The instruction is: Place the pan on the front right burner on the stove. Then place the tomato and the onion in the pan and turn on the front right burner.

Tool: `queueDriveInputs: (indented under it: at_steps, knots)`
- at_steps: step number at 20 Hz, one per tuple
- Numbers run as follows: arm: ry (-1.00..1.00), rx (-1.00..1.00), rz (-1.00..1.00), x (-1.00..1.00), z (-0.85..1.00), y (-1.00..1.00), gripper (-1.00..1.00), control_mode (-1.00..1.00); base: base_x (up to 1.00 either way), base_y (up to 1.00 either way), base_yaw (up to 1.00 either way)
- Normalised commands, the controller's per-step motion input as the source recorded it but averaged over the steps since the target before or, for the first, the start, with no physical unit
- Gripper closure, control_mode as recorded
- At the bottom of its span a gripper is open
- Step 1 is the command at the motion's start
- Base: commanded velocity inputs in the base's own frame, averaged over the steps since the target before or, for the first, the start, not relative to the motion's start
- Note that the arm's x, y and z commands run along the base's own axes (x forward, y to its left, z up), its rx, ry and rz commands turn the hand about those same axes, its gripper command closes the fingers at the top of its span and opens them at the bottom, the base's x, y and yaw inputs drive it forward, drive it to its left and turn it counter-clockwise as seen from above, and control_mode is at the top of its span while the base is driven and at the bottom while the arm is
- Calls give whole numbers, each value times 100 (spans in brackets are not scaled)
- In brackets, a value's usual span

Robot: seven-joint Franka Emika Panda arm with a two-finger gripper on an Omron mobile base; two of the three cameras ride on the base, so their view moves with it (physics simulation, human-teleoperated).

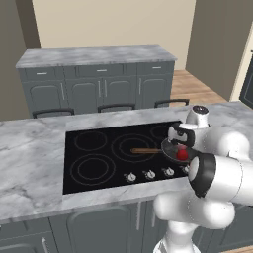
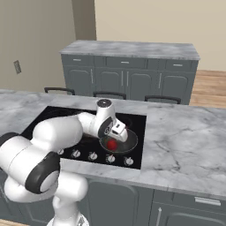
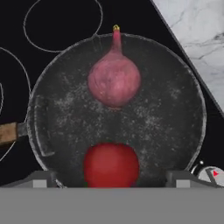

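We see the round dark grey frying pan (image 3: 118, 113) with its brown wooden handle sitting on the flat black glass stove (image 1: 99, 153), near the stove's front right corner, over the front right burner, which it hides. Inside it lie the glossy red tomato (image 3: 111, 165) and the pinkish-purple onion (image 3: 114, 81) (stem tip toward the pan's far rim), close together but apart. Our fingers (image 3: 111, 179) hover just above the tomato, spread wide to either side of it and holding nothing. Small silver knobs (image 1: 149, 174) line the stove's front edge, and the stove is set in the grey marble counter (image 2: 185, 137).
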Motion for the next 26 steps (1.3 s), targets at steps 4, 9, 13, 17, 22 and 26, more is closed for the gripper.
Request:
queueDriveInputs:
  at_steps: [4,9,13,17,22,26]
  knots:
    - [1,0,0,-46,47,-13,-100,-100,0,0,0]
    - [10,1,0,-47,17,-47,-100,-100,0,0,0]
    - [8,0,3,-18,0,-38,-100,-100,0,0,0]
    - [3,0,12,-5,0,-21,-100,-100,0,0,0]
    - [0,0,15,0,-18,-22,-100,-100,0,0,0]
    - [0,-1,12,-11,-32,-23,-100,-100,0,0,0]
